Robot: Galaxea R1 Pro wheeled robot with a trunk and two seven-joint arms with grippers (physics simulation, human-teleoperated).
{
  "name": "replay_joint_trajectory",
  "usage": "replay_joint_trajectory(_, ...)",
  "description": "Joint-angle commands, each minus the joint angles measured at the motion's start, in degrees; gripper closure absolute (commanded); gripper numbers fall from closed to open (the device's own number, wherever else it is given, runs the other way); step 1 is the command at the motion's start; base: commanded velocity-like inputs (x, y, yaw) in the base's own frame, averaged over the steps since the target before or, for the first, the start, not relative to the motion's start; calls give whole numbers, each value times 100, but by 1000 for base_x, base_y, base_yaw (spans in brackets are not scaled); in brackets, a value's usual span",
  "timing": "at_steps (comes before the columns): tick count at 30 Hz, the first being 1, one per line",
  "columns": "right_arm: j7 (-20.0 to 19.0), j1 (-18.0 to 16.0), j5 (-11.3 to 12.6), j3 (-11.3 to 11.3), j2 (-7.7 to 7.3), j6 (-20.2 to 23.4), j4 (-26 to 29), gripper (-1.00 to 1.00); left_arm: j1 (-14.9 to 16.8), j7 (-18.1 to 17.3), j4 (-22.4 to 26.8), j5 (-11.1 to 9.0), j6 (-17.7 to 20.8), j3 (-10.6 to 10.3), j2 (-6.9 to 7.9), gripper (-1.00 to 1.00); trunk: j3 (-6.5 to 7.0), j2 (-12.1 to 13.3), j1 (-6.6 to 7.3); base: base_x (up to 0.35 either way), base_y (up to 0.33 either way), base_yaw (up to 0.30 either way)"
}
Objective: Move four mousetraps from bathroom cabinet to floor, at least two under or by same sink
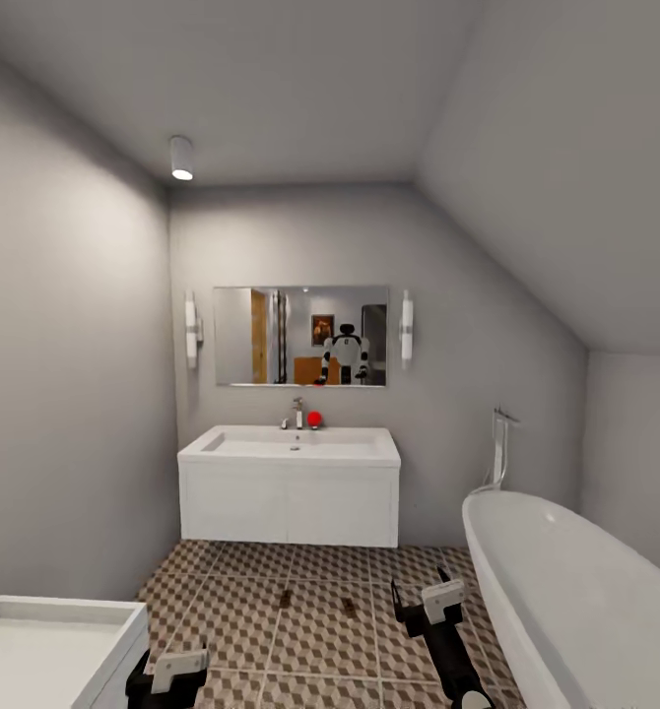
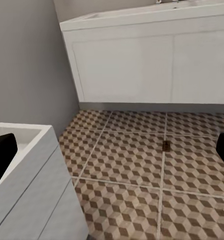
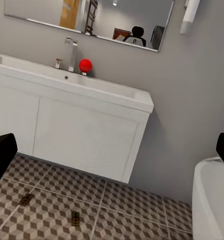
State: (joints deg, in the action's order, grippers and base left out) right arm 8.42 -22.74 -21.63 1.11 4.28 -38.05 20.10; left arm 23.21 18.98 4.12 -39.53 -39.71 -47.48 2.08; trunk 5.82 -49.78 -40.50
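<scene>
Bathroom, grey walls; cube-patterned floor [image 1: 251, 615]. White wall-hung sink [image 1: 289, 448] at far wall. Two mousetraps [image 1: 286, 597] [image 1: 349, 606] lay on the tiles in front of it. Left gripper [image 1: 169, 676] and right gripper [image 1: 427, 601] both hung wide open, empty. Bathtub [image 1: 576, 591] right.

The left gripper [image 1: 168, 675] sits low at the near left of the head view, its pale block on top and dark fingers just above the frame's bottom edge; in its own wrist view the two dark fingertips [image 2: 2, 155] stand far apart at opposite edges with nothing between them. The right gripper [image 1: 421, 602] is raised a little higher at the near right on a dark forearm that slants up and leftward from the bottom edge, jaws spread wide and empty.
</scene>
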Motion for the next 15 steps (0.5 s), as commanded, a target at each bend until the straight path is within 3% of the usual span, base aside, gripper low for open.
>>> replay_joint_trajectory(1, 45, -2, -61, 12, 3, -10, -6, -100, -1, 53, 9, -2, 2, -49, 3, -100, 8, 39, 22, 0, 0, 0)
replay_joint_trajectory(15, 45, -2, -61, 12, 3, -10, -6, -100, -1, 53, 9, -2, 1, -50, 3, -100, 128, 601, 329, 0, 0, 0)
